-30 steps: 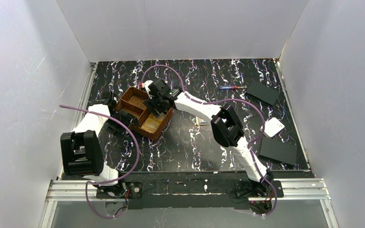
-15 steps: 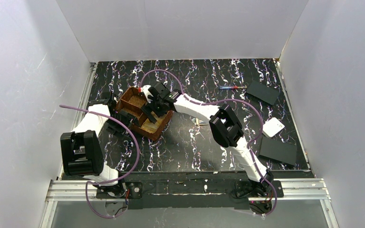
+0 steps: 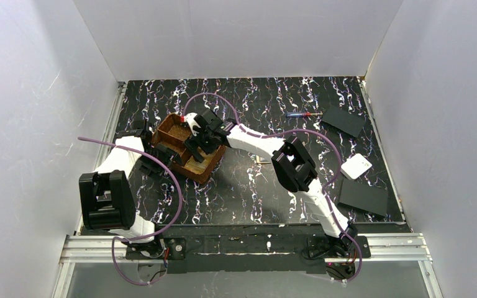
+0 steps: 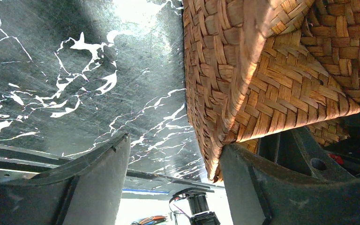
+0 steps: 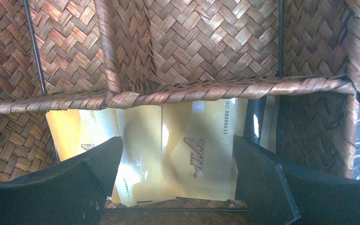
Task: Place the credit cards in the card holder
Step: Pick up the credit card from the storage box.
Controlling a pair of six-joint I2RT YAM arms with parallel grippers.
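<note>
Several gold credit cards [image 5: 197,154] lie overlapping on the floor of one compartment of a brown woven tray [image 5: 215,86]; the top one reads "VIP". My right gripper [image 5: 176,145] hangs open just above them, its fingers straddling the VIP card without touching it. From above, that gripper [image 3: 199,139] is inside the tray [image 3: 168,121], over the cards [image 3: 195,162]. My left gripper [image 4: 174,143] is open at the tray's outer corner [image 4: 262,70], one finger against the weave. A tan sliver under the right forearm looks like the card holder [image 3: 261,160], mostly hidden.
A white square box [image 3: 356,166] and two black plates [image 3: 343,120] [image 3: 363,197] lie at the right of the marbled table. A small screwdriver [image 3: 300,114] lies near the far plate. White walls close in three sides. The tray's other two compartments hold nothing.
My right gripper has moved left and down into the tray's card compartment and opened wider. The left arm and the tray have stayed put.
</note>
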